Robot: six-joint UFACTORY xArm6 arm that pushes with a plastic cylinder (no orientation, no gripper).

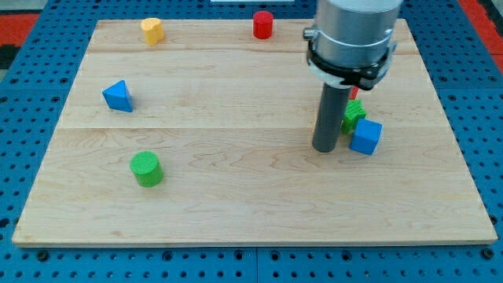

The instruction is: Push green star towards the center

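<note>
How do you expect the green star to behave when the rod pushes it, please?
The green star looks rigid and small, so it probably slides easily on the smooth board. Its points may make it spin off my tip, which sits just to its left. The blue cube close beside it may get dragged along.

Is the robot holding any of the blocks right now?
No, nothing is held. I only have a rod; my tip rests on the board just left of the green star and blue cube.

my tip (326, 148) just left of green star (353, 115).
</note>
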